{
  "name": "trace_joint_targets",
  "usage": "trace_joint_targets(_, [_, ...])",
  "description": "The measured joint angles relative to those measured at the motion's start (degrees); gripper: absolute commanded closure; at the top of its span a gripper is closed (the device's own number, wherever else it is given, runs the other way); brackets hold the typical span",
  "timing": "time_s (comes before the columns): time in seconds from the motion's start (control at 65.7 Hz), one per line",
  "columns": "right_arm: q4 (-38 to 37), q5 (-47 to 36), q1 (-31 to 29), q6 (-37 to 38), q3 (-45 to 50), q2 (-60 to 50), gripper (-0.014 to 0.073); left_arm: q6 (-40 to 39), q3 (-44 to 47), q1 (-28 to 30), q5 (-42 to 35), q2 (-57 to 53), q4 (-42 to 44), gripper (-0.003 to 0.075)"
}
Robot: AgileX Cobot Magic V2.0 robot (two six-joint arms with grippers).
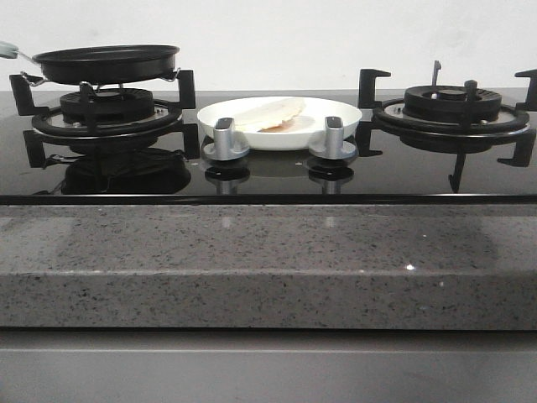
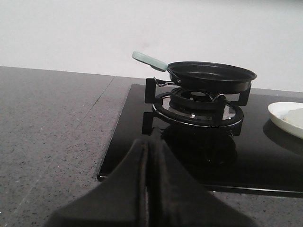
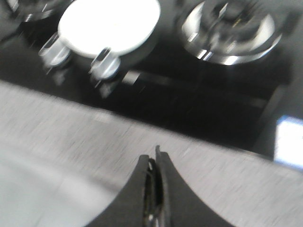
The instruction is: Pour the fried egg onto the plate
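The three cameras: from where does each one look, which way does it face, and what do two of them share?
Front view: low before the counter, facing forward at the hob, plate with fried egg; no arm shows.
Left wrist view: over the counter, facing the frying pan; shut left gripper.
Right wrist view: above, looking down; shut right gripper.
All share the plate.

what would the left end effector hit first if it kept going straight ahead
Most likely the front edge of the black cooktop, then the left burner with the pan on it. The left end effector is shut, pointing straight at them; depth is hard to judge.
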Motion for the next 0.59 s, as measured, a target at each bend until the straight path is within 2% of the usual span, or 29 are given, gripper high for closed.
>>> trace_joint_targets(0.304, [-2.6, -27.0, -9.0, -0.4, 22.8, -13.6, 0.0662, 0.0, 0.0, 0.0, 0.0, 0.0, 0.0, 0.074])
trace_joint_targets(0.426, [-2.7, -32.2, -11.6, -0.4, 31.7, -19.0, 0.0662, 0.0, 0.0, 0.0, 0.0, 0.0, 0.0, 0.074])
trace_joint_targets(0.593, [-2.7, -34.4, -12.6, -0.4, 39.8, -25.0, 0.0662, 0.0, 0.0, 0.0, 0.0, 0.0, 0.0, 0.074])
